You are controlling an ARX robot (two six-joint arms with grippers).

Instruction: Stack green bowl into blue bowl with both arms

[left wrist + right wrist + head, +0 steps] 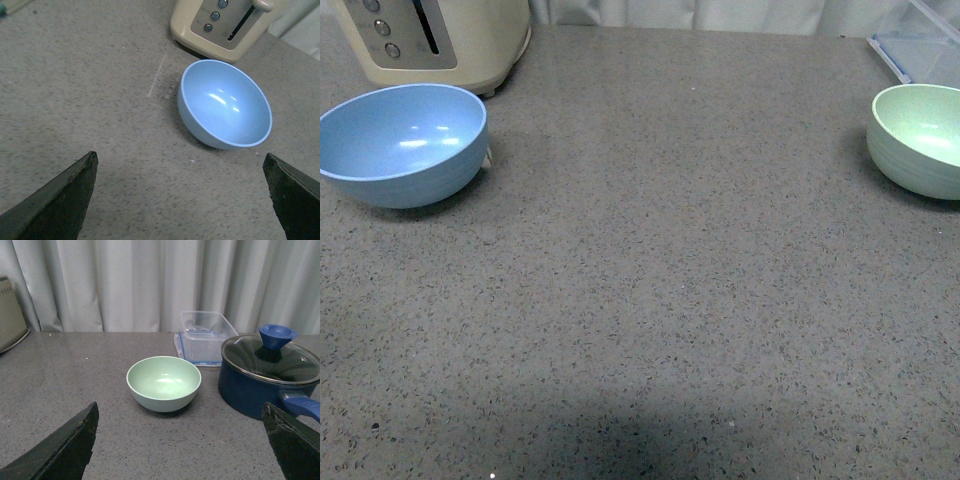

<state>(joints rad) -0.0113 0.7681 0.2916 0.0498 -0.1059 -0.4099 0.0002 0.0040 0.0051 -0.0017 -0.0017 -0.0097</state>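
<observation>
We're looking over a speckled grey countertop [670, 300], taking the clear plastic container [206, 335] as our marker. A dark blue pot [245, 395] is sitting just beside it, wearing a glass lid [300, 365] with a blue knob [277, 335]. A cream toaster [430, 40] is standing well apart from it, and a pale curtain [125, 285] is hanging behind it.

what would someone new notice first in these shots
Two matching bowls sit far apart on the speckled grey counter: the blue bowl at the far left in front of a cream toaster, the green bowl at the far right. Near the green bowl stand a dark blue pot with a glass lid and a clear plastic box.
</observation>
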